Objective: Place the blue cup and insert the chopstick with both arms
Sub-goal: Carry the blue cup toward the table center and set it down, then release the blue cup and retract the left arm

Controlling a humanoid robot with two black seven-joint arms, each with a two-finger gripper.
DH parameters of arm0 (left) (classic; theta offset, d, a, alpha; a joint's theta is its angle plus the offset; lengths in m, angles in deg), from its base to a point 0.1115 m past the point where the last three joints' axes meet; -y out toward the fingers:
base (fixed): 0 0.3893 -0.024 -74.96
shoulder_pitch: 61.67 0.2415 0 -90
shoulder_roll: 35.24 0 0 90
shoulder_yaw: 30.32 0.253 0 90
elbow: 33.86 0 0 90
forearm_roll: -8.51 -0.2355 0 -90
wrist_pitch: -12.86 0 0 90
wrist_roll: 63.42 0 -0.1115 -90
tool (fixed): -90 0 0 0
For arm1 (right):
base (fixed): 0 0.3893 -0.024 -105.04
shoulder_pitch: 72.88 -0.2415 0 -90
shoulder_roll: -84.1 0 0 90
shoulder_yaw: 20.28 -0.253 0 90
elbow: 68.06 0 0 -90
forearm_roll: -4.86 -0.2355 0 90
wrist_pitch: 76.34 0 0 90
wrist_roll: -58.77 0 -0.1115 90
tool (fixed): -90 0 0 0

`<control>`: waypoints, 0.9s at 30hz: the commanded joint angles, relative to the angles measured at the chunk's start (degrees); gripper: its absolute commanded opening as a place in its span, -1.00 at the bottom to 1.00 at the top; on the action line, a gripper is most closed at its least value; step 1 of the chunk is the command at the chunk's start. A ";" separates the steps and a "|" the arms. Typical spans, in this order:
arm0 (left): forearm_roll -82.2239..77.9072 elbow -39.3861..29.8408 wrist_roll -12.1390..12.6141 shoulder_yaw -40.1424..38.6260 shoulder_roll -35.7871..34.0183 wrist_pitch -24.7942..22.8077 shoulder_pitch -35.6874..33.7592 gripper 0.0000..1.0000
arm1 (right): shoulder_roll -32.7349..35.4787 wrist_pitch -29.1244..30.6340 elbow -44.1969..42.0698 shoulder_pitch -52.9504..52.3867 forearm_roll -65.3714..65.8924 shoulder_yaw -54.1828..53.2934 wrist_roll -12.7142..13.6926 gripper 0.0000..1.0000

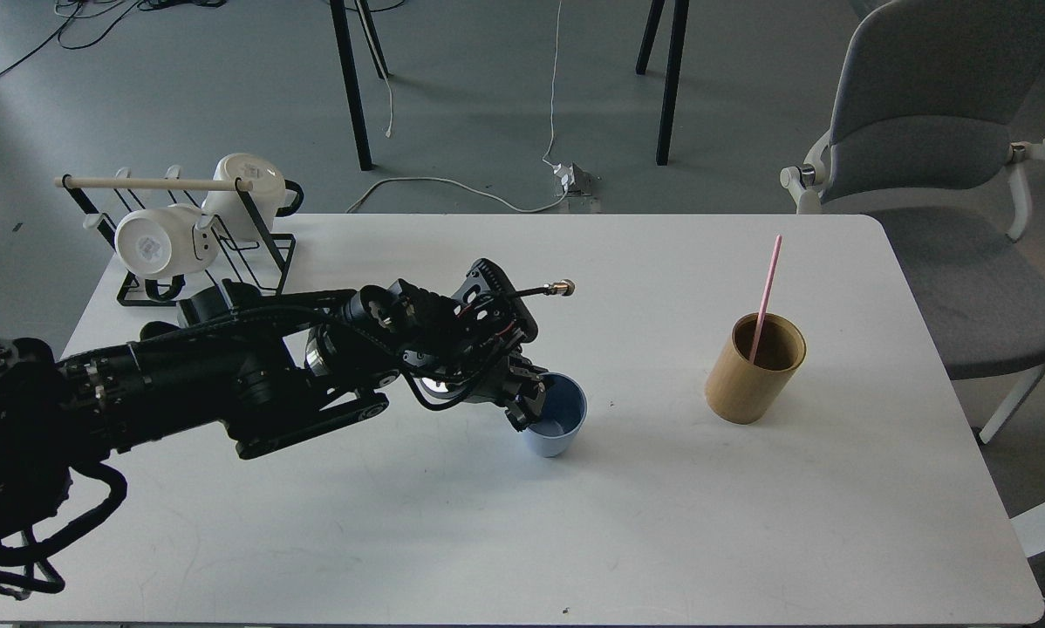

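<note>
The blue cup (560,421) stands upright near the middle of the white table (522,523), mouth up, its base at or just above the table top. My left gripper (529,405) is shut on the cup's left rim, one finger inside and one outside. The pink chopstick (764,298) leans in the tan bamboo cylinder (754,368) at the right. My right arm is out of view.
A black wire rack (200,253) with a pale wooden rod and two white mugs stands at the table's back left corner. A grey chair (941,174) stands beyond the table's right edge. Table legs and cables lie on the floor behind.
</note>
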 commanded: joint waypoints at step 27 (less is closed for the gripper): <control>79.26 16.36 -4.72 -33.62 -8.88 0.00 1.75 0.97 | 24.60 -7.77 41.10 1.29 23.51 17.85 0.09 0.99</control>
